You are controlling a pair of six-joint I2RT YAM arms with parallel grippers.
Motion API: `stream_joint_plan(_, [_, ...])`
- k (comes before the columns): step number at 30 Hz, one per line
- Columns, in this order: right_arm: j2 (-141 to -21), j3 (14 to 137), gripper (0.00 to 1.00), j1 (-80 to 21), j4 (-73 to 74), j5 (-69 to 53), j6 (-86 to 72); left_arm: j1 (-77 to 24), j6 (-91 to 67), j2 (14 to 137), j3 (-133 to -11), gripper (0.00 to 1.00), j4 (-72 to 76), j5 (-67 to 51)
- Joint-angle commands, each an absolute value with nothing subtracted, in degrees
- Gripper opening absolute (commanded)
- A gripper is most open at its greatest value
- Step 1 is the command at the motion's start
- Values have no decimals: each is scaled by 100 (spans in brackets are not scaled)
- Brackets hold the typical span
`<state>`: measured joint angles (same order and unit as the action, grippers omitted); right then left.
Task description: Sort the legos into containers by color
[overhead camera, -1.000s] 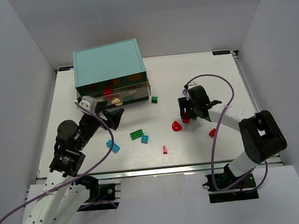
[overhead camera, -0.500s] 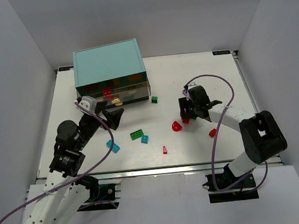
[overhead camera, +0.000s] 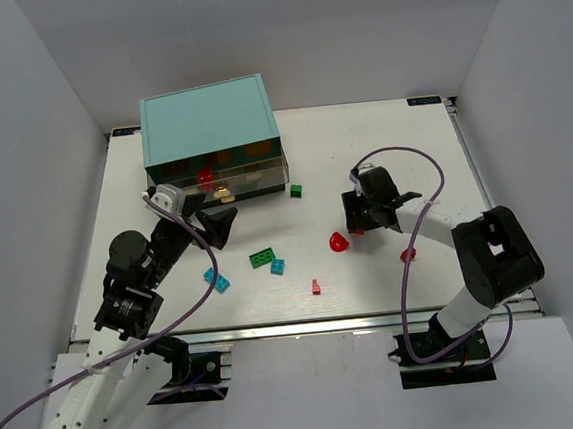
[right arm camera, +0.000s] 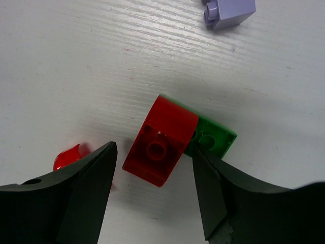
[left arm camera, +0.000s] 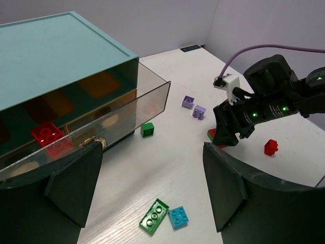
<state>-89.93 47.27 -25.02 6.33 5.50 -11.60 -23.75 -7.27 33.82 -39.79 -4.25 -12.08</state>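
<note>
**Step in hand.** We judge it to be the pick of a red piece. The right gripper [right arm camera: 153,152] sits low over the table [overhead camera: 411,143]. Its jaws stand apart on either side of a red brick [right arm camera: 161,145] and do not grip it yet. That brick lies partly on a green brick [right arm camera: 216,140].

**Next move.** It calls for closing on the red brick alone, lifting it clear of the green one and carrying it to the open drawer [left arm camera: 152,104], where a red square brick [left arm camera: 48,137] already lies. The left gripper [left arm camera: 151,152] hangs near that drawer, jaws wide and empty.

**Count, as far as we see:**
- Red, five: the two above, a curved red piece [overhead camera: 339,241], a red piece [overhead camera: 407,254] near the right arm, and a small red piece [overhead camera: 316,286].
- Green, three: the one under the red brick, a green cube [overhead camera: 295,191], and a long green brick [overhead camera: 262,259].
- Cyan: one cyan brick [overhead camera: 278,266] touching the long green brick, and a cyan cluster [overhead camera: 217,279]; we cannot tell whether that is one or two.
- Lavender, two: first lavender brick [left arm camera: 188,101], second lavender brick [left arm camera: 199,111].
- Drawers: one pulled out of the teal cabinet [overhead camera: 208,121]; we cannot count the rest.
</note>
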Motion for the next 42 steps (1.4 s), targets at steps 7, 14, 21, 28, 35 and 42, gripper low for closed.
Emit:
stream_joint_plan(7, [-9149,5001,44,-2628,606,677,-967,-2355,-668,3322,-3938,90,-360,-1283])
stream_joint_plan(14, [-8808,5010,0,-2637,563,388,-449,-2355,-659,3418,-3955,91,-352,-1379])
stream_joint_plan(21, [-8201,5071,0,-2593,703,-1210,316,-2355,-685,3726,-3955,90,-255,-2134])
stream_joint_plan(28, [-7990,5835,0,-2558,2151,-3390,2168,-2408,-799,4191,-3893,92,-44,-3441])
stream_joint_plan(35, [-7385,6320,0,-2549,3462,-5088,4111,-2408,-1808,4868,-3788,93,1009,-4262])
stream_joint_plan(42, [-6180,5407,0,-2671,3367,-5204,5615,-2461,-2996,5510,-4069,93,1354,-4614])
